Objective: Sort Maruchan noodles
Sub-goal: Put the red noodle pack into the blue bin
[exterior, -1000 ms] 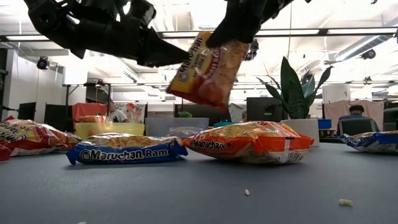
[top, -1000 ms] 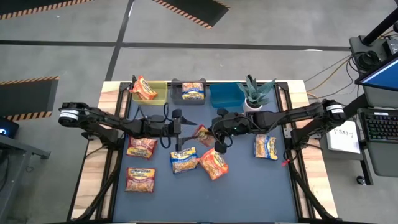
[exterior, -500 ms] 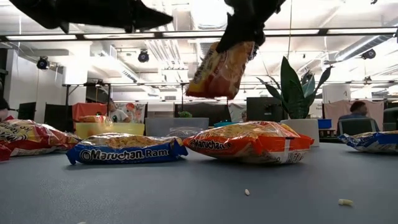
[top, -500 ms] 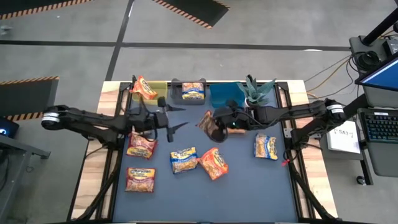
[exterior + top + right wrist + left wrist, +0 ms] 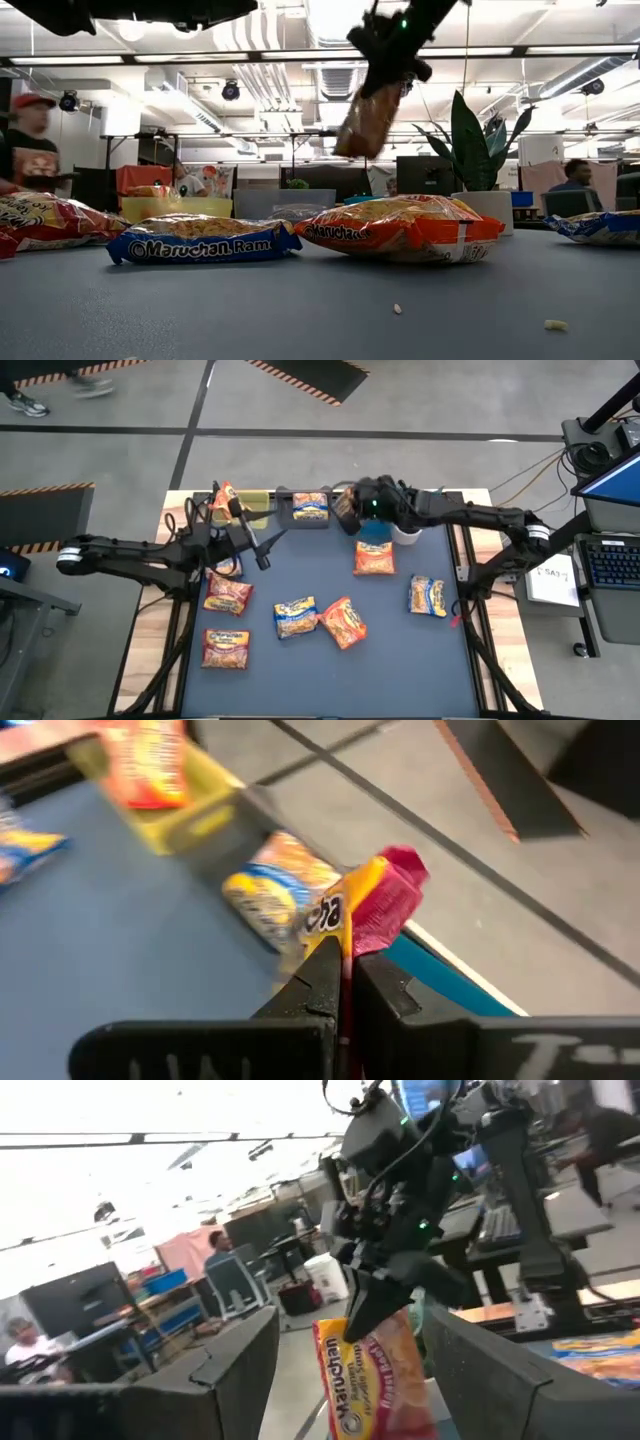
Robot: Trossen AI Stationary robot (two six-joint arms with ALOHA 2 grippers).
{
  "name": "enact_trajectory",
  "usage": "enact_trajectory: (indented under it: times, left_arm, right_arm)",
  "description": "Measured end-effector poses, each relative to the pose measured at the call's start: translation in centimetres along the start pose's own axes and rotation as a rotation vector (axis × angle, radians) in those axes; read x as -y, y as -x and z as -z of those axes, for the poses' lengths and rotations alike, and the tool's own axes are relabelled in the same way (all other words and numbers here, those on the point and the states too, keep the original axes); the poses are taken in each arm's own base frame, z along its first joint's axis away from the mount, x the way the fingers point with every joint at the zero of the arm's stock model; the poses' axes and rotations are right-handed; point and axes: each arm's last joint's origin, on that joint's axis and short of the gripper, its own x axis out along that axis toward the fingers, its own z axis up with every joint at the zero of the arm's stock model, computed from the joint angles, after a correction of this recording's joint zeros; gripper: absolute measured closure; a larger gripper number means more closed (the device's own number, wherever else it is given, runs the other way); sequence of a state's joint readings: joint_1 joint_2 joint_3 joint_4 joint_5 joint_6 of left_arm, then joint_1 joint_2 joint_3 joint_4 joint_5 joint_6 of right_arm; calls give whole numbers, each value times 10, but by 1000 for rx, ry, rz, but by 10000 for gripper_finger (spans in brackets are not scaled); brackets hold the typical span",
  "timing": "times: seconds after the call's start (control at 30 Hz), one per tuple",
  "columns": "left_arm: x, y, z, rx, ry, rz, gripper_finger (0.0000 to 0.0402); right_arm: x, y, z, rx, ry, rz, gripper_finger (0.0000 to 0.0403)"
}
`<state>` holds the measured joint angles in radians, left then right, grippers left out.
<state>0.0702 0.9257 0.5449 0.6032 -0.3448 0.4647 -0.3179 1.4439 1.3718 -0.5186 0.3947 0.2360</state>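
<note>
My right gripper [image 5: 358,503] is shut on a yellow-and-red Maruchan packet [image 5: 368,120], high above the far bins. The packet also shows in the left wrist view [image 5: 372,1370]. My left gripper [image 5: 267,550] is open and empty over the mat's far left, in front of the yellow-green bin [image 5: 254,511]. That bin holds an orange packet [image 5: 229,500]. The grey bin [image 5: 290,516] holds a yellow-and-blue packet [image 5: 311,505]. The blue bin [image 5: 374,529] is partly hidden by my right arm. Several more packets lie flat on the blue mat [image 5: 400,650]. My right gripper pinches the yellow-and-red packet by its crimped top edge [image 5: 388,900] between its two fingers [image 5: 320,982]. The fingers come from above, pointing down. The packet hangs below them, slightly tilted, lifted clear of the table and the bins [image 5: 368,120].
On the mat lie two red packets [image 5: 228,597] [image 5: 226,648], three yellow-and-blue ones [image 5: 296,617] [image 5: 428,597] and two orange ones [image 5: 343,622] [image 5: 375,557]. A plant in a white pot [image 5: 410,512] stands beside the blue bin. A person [image 5: 25,140] passes behind the table.
My right gripper has gone up and toward the table's far edge with the yellow-and-red packet, from over the mat's middle to above the bins. The packet has turned nearly edge-on in the low view. My left gripper has drawn back toward the table's far left and is still open.
</note>
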Motion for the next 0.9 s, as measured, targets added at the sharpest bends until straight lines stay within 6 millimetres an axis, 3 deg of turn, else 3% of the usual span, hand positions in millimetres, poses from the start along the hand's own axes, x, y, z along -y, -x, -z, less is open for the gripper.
enact_trajectory:
  times: [0.17,0.3,0.6,0.9]
  left_arm:
    - [-1,0,1,-29,-28,-51,179]
    - [-2,0,0,-27,-25,-60,183]
    - [-2,1,0,-27,-34,-60,183]
    - [-2,0,1,-33,-37,-57,183]
  right_arm:
    - [27,-36,2,-49,-82,100,394]
    - [36,-69,11,-107,-114,151,394]
    - [23,-120,19,-188,-119,162,394]
    - [16,-140,15,-219,-127,169,394]
